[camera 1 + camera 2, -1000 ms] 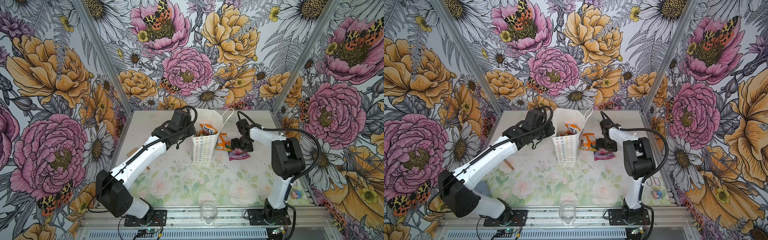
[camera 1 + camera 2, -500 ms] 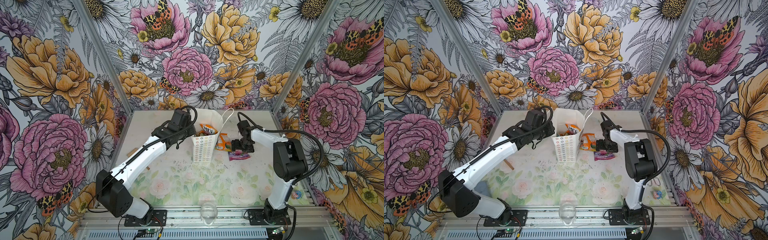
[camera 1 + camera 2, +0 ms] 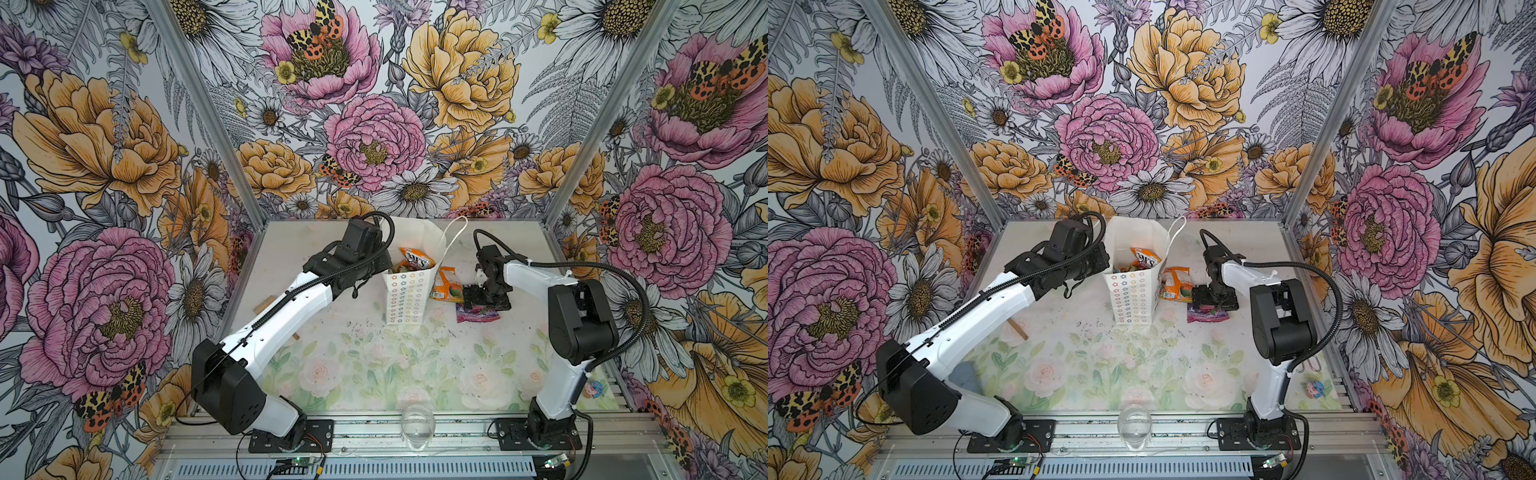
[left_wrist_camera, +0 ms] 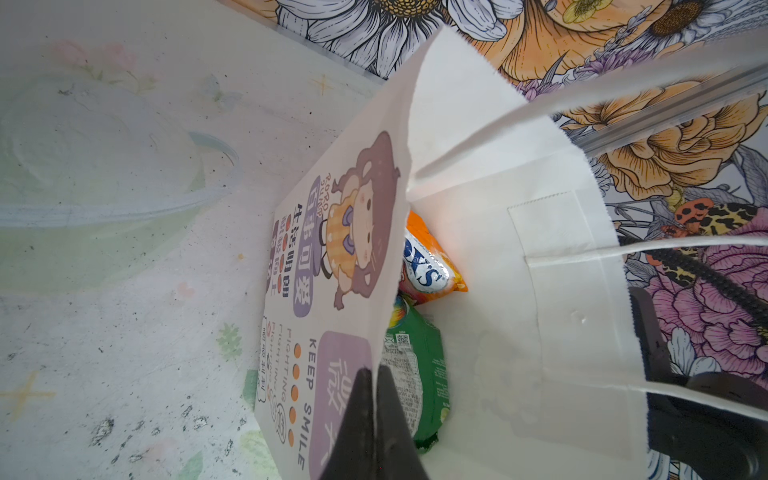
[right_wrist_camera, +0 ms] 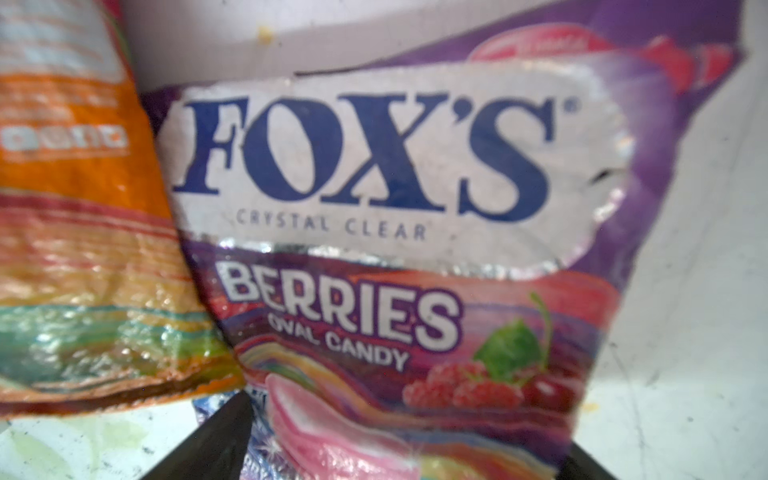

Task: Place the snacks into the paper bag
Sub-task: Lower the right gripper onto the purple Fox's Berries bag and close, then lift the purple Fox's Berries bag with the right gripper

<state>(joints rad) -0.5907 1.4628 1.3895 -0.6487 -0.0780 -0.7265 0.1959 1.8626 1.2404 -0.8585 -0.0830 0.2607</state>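
Observation:
The white paper bag (image 3: 405, 297) (image 3: 1133, 297) stands upright mid-table in both top views. My left gripper (image 4: 376, 372) is shut on the rim of its printed wall (image 4: 332, 291), holding the mouth wide. Inside lie an orange snack (image 4: 432, 270) (image 3: 417, 259) and a green one (image 4: 419, 374). Right of the bag an orange packet (image 3: 446, 284) (image 5: 75, 249) lies on the table beside a purple FOX'S berries packet (image 3: 478, 313) (image 5: 395, 187). My right gripper (image 5: 399, 449) (image 3: 484, 297) is low over the purple packet, open, one dark finger (image 5: 224, 436) on either side of its end.
A clear glass (image 3: 417, 424) stands at the table's front edge in the middle. A small wooden stick (image 3: 266, 307) lies left of the bag, under my left arm. A small sticker (image 3: 592, 388) is at the front right. Flowered walls close three sides.
My right gripper has spread its jaws wider over the purple packet and its arm has shifted slightly. The left arm and the bag have not moved.

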